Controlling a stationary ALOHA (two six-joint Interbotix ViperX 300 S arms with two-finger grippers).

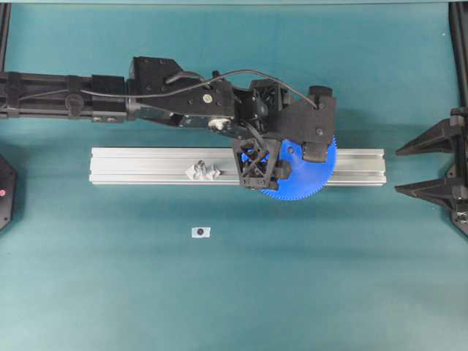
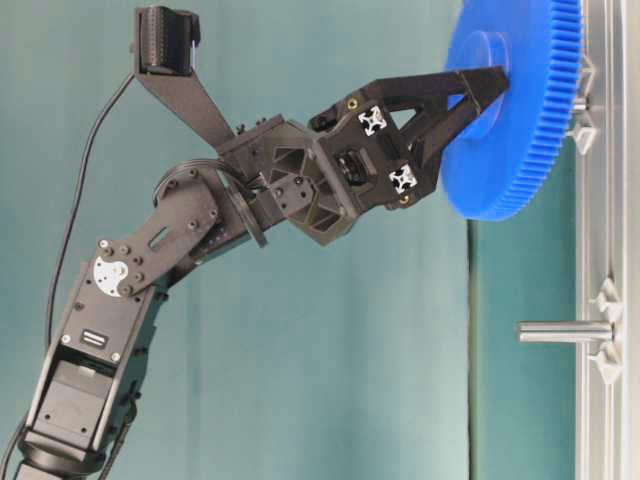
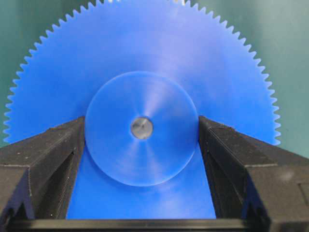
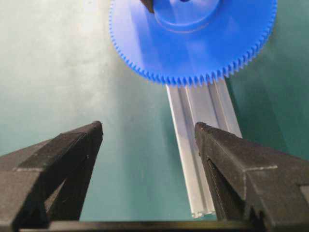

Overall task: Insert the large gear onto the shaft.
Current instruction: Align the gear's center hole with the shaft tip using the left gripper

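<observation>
The large gear (image 1: 316, 179) is a bright-blue toothed disc over the aluminium rail. My left gripper (image 1: 265, 174) is shut on its raised hub (image 3: 145, 154), one finger on each side. In the left wrist view the grey end of the shaft (image 3: 142, 128) shows inside the hub's centre hole. At table level the gear (image 2: 520, 150) stands close against the rail at the shaft's silvery mount (image 2: 585, 105), held by the left gripper (image 2: 482, 95). My right gripper (image 4: 148, 128) is open and empty, off the rail's end and facing the gear (image 4: 193, 48).
The rail (image 1: 146, 164) lies across the table's middle. A second pin on its own mount (image 1: 199, 170) stands bare on the rail, left of the gear; it also shows at table level (image 2: 565, 331). A small black-and-white piece (image 1: 200, 232) lies in front of the rail.
</observation>
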